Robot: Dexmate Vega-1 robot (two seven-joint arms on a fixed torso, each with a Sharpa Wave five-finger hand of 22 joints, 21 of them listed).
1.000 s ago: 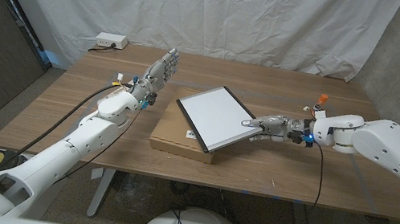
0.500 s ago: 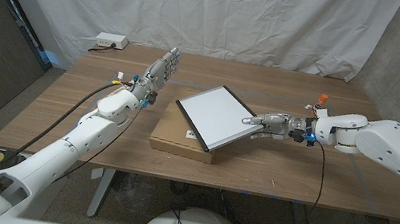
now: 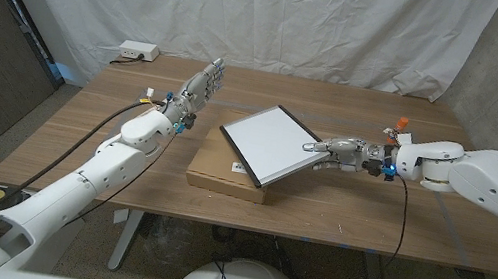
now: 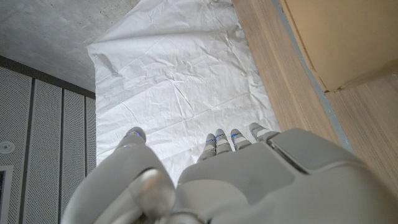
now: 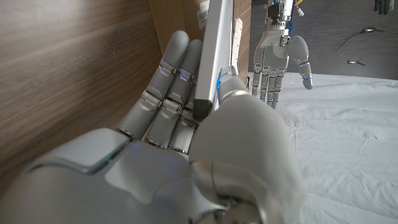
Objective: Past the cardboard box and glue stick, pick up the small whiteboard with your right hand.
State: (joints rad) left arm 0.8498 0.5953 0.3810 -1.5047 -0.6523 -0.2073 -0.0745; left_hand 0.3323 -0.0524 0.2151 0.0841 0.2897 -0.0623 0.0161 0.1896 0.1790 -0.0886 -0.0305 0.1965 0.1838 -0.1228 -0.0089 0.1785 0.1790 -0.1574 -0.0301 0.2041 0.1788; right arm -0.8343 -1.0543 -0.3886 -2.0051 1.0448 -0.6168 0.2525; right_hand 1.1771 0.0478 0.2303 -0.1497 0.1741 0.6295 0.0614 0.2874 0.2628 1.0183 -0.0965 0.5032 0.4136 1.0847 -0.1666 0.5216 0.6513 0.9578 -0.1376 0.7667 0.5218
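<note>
Your right hand (image 3: 336, 152) pinches the small whiteboard (image 3: 268, 145) by its 3 o'clock corner, thumb above, fingers beneath. The board tilts over the cardboard box (image 3: 223, 174), long axis running 7 to 1 o'clock. Your left hand (image 3: 198, 91) hangs open at 10 o'clock.

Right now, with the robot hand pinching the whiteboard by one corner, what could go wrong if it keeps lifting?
1. The right robot hand holds the whiteboard only at its edge, thumb over fingers, so the tilted board could pivot or slip out.
2. The board's low end still sits on the cardboard box; lifting might drag or shift the box.
3. The glue stick stands close behind the right wrist and could be knocked over.
</note>
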